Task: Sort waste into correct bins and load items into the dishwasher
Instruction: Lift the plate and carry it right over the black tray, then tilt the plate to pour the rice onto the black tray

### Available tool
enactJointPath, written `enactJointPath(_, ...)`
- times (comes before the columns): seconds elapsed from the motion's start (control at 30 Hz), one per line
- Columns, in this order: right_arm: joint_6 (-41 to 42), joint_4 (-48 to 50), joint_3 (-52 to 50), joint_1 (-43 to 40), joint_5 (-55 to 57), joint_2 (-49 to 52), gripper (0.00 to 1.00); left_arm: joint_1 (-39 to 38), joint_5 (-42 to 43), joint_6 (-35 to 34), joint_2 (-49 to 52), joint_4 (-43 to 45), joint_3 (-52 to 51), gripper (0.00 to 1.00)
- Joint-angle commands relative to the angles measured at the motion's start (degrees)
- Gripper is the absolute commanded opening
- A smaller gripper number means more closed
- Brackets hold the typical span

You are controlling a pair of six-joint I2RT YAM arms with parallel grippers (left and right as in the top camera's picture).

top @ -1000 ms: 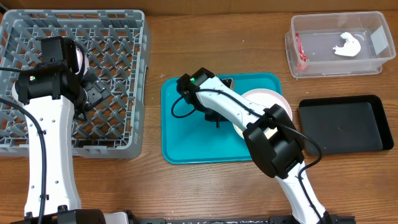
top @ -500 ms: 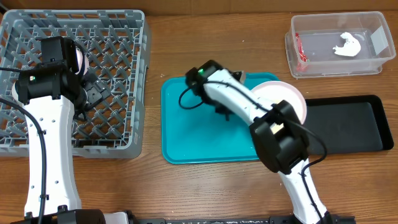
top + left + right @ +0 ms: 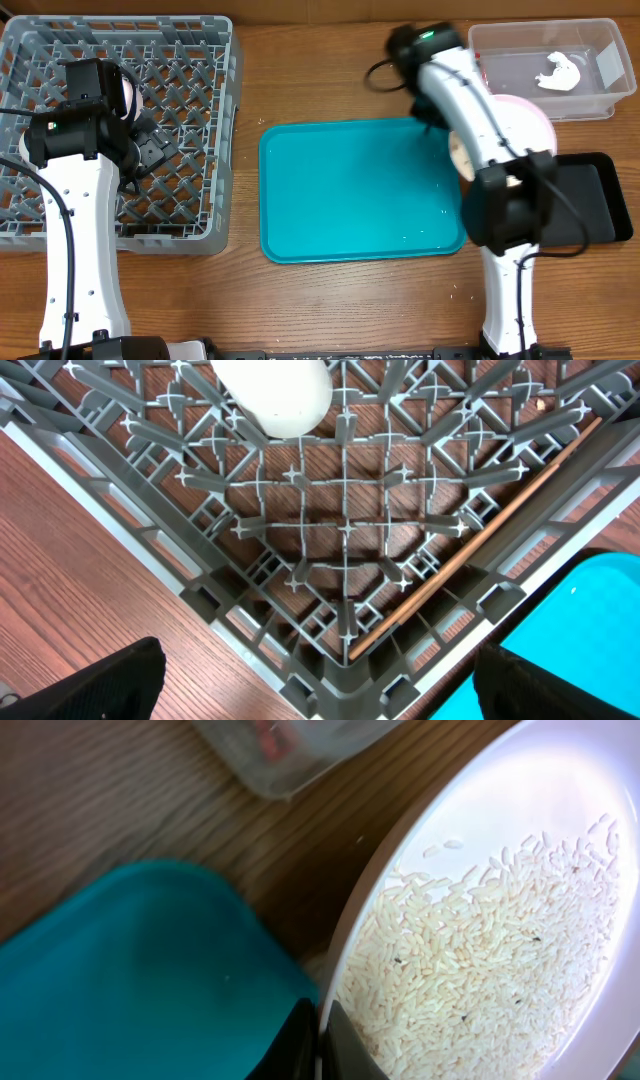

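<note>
My right gripper (image 3: pixel 320 1032) is shut on the rim of a white plate (image 3: pixel 500 920) that holds loose rice. In the overhead view this gripper (image 3: pixel 447 128) holds the plate (image 3: pixel 525 115) tilted in the air, between the clear bin (image 3: pixel 600 100) and the black tray (image 3: pixel 590 215). My left gripper (image 3: pixel 320 685) is open and empty above the grey dish rack's (image 3: pixel 330 660) corner; it also shows in the overhead view (image 3: pixel 150 150). The rack (image 3: pixel 215 140) holds a white cup (image 3: pixel 272 395) and a wooden chopstick (image 3: pixel 480 540).
The teal tray (image 3: pixel 350 200) lies bare in the middle and shows in the right wrist view (image 3: pixel 120 970). The clear bin holds a red wrapper (image 3: pixel 484 85) and crumpled white paper (image 3: pixel 558 72). The black tray has nothing in it.
My right gripper has lifted the plate of rice off the teal tray and carried it right and back, toward the clear bin. The left arm has not moved.
</note>
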Motion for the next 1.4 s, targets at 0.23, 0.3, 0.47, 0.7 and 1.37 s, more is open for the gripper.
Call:
enactJointPath(0.23,-7.9,2.1,3.4,-20.2,-19.8,-4.3,0.04,0.0,-0.2,0.9,0.2,0.0,-0.3,1.00)
enactJointPath(0.3,-11.2,3.5,3.3,-24.2,-26.8,-4.3,0.04,0.0,-0.2,0.9,0.2,0.0,-0.3,1.00)
enactJointPath(0.47,-13.3,4.4,3.3,-31.9,-39.1,-4.3,0.04,0.0,-0.2,0.9,0.2,0.0,-0.3,1.00)
enactJointPath(0.7,-19.3,4.4,3.3,-37.9,-48.5,-4.3,0.04,0.0,-0.2,0.9,0.2,0.0,-0.3,1.00)
enactJointPath(1.37,-25.8,-1.3,3.2,-50.4,-77.3,-4.3,0.04,0.0,-0.2,0.9,0.2,0.0,-0.3,1.00)
